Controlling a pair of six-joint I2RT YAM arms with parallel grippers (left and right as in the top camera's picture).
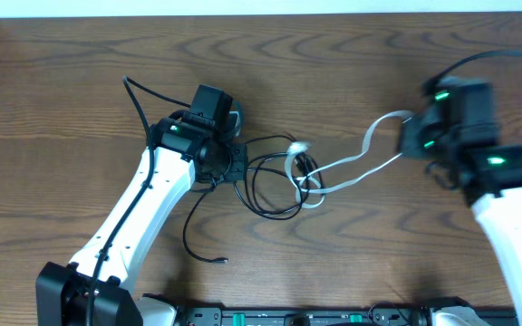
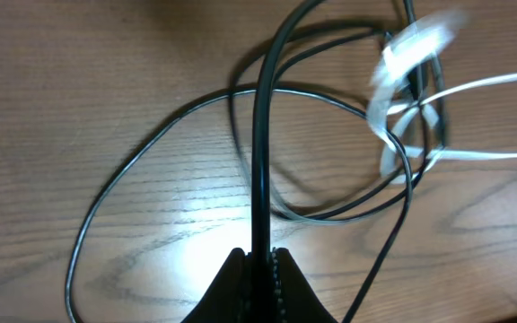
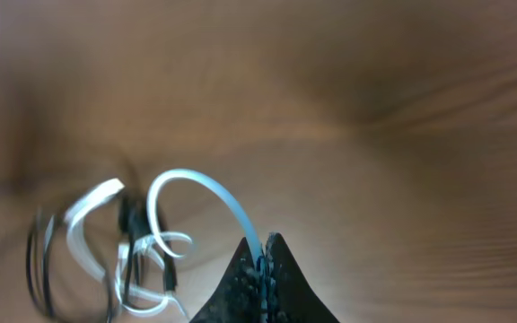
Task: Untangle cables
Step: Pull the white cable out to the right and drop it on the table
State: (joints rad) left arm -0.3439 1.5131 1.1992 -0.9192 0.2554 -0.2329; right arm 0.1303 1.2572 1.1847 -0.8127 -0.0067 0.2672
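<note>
The brown wooden table [image 1: 352,63] has thin black cables [image 2: 260,135] lying in loops near its middle, with a white cable [image 2: 416,40] twisted in and out of them.

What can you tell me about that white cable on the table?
The white cable is a thin, flat-looking, flexible cord, plastic by its look. One stretch is pinched in the shut jaws of the right gripper and curves away from them in an arch. From there it runs to the middle of the wooden table, where it coils into small loops threaded among the black cables. Its plug ends cannot be made out.
</note>
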